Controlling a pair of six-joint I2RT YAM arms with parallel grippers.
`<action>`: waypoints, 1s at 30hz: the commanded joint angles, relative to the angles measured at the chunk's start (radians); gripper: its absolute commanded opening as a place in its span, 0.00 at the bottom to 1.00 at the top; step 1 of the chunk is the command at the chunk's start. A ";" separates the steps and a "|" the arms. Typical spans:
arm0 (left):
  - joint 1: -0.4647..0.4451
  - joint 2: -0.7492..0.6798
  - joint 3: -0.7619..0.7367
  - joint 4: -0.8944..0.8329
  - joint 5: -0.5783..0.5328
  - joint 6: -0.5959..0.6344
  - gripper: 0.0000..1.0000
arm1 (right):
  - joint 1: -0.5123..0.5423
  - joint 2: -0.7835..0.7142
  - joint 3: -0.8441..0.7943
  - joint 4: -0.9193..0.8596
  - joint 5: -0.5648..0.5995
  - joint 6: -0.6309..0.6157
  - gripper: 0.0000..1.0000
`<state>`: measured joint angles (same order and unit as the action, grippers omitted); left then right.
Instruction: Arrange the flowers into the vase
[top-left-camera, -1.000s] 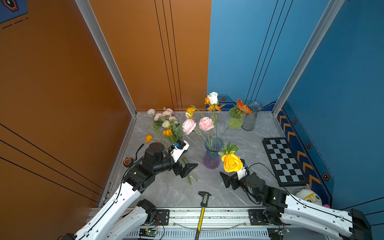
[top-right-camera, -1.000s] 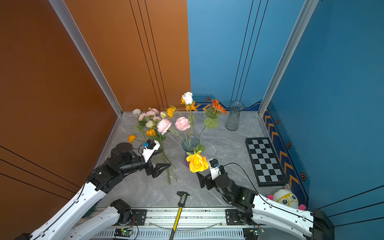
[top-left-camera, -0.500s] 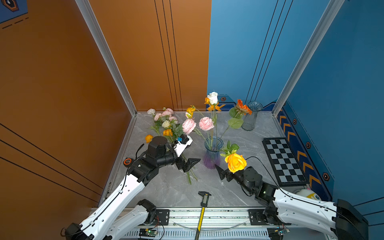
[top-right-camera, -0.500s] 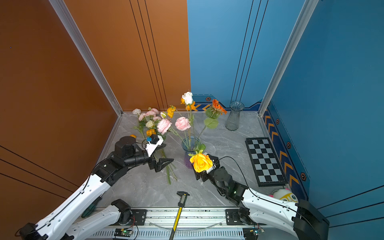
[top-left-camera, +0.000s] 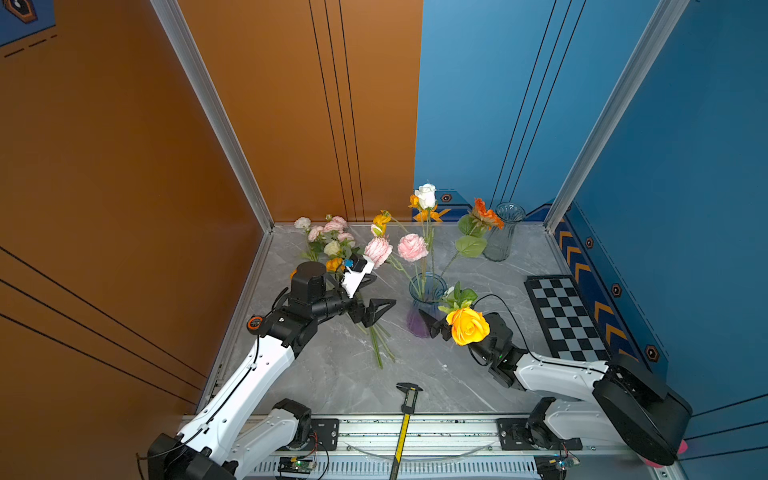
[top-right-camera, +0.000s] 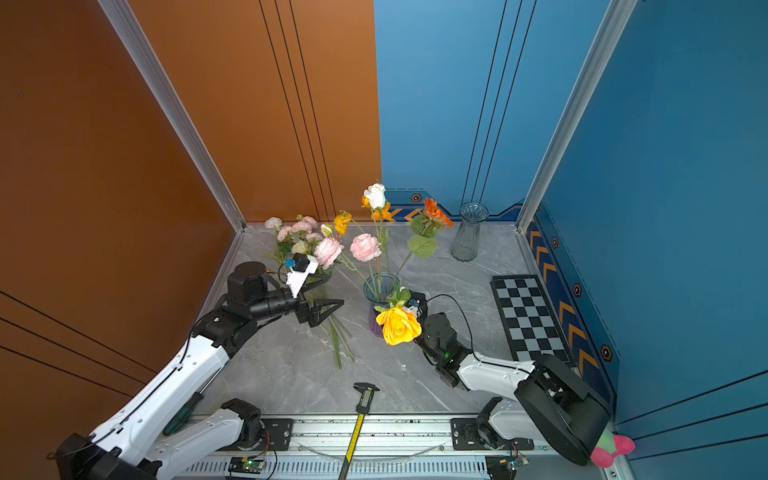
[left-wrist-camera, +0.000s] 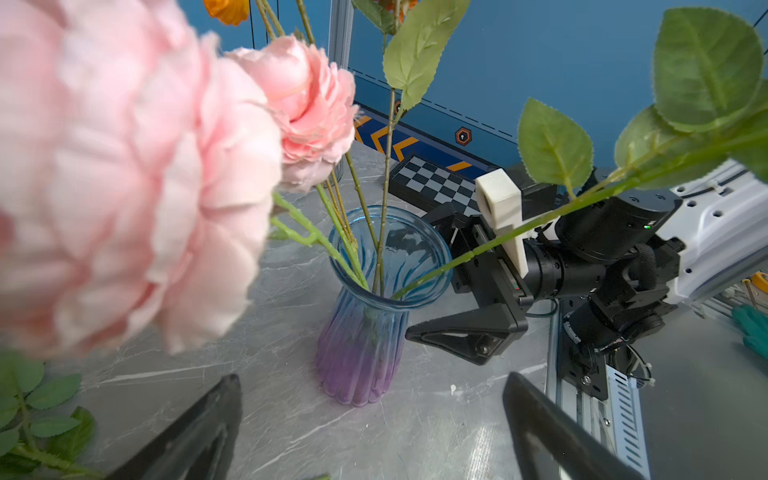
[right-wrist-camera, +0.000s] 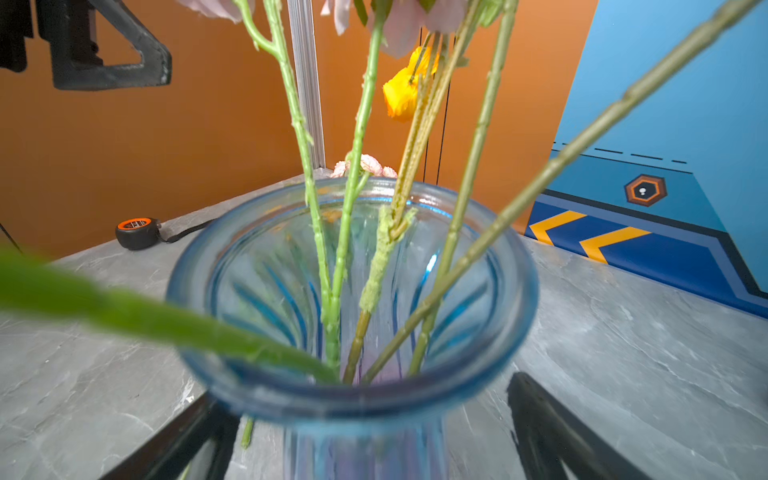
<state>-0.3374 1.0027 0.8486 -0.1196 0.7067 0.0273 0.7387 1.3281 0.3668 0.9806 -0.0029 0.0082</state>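
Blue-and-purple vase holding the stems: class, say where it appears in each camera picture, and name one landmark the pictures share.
In a top view: vase near the middle, just left of the yellow rose.
In a top view: same place, rose overlapping its body.
Left wrist: whole vase, under the pink blooms.
Right wrist: close up, rim dominating.
Shared landmark: the rose; its stem leans over the rim.

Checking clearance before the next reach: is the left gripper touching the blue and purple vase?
Apart. In a top view bare table shows between the left gripper and the vase; the left wrist view shows the vase beyond the open jaws.
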 joint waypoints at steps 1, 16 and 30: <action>0.021 0.007 -0.013 0.060 0.086 -0.038 0.98 | -0.014 0.064 0.037 0.121 -0.069 0.030 1.00; 0.058 0.025 -0.013 0.081 0.131 -0.051 0.98 | -0.029 0.277 0.087 0.353 -0.102 0.076 1.00; 0.068 0.030 -0.012 0.094 0.142 -0.062 0.98 | -0.029 0.263 0.106 0.292 -0.092 0.073 0.78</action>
<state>-0.2794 1.0290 0.8478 -0.0471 0.8207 -0.0242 0.7136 1.6089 0.4427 1.2900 -0.1013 0.0780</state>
